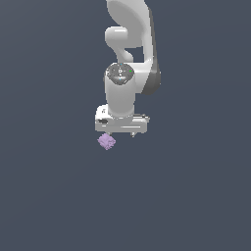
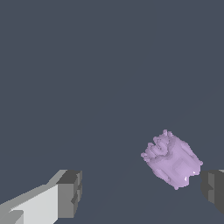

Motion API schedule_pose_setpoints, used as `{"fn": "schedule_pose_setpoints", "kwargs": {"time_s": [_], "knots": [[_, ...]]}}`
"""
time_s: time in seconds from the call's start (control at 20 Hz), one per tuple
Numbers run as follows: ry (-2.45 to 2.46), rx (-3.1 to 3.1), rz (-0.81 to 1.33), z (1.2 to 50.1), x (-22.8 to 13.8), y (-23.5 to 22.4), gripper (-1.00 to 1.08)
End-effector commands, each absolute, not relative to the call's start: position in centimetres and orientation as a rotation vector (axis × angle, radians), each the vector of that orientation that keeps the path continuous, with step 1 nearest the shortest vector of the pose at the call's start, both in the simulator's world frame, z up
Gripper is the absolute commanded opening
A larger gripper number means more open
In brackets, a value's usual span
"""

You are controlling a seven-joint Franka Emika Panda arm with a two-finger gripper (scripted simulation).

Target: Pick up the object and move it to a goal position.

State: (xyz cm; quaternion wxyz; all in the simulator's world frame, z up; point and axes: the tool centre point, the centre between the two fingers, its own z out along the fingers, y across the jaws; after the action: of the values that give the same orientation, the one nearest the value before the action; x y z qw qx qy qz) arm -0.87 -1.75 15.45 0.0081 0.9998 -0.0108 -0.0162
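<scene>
The object is a small lilac lumpy chunk (image 1: 106,142) on the dark floor, just below the white gripper's hand in the exterior view, toward its left end. In the wrist view the object (image 2: 171,159) lies between the two grey fingertips, close beside one fingertip (image 2: 213,189) and far from the other (image 2: 70,192). It touches neither that I can see. My gripper (image 2: 142,191) is open and empty, its fingers wide apart. In the exterior view the fingertips show just below the hand (image 1: 121,123).
The white arm (image 1: 128,59) rises from the hand toward the top of the exterior view. The floor is a plain dark grey-blue surface (image 1: 196,196) with no other objects or markers showing.
</scene>
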Motion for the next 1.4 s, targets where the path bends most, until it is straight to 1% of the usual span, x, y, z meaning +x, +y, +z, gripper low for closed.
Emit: {"fn": "schedule_pose_setpoints", "kwargs": {"time_s": [0.0, 0.5, 0.95, 1.35], "knots": [[-0.034, 3.125, -0.051, 15.5, -0.9, -1.8, 1.0], [-0.067, 3.134, 0.01, 17.7, -0.1, -3.7, 1.0], [-0.008, 3.133, 0.006, 17.2, -0.3, -3.9, 1.0], [0.168, 3.126, 0.002, 15.9, -0.9, -5.0, 1.0]]}}
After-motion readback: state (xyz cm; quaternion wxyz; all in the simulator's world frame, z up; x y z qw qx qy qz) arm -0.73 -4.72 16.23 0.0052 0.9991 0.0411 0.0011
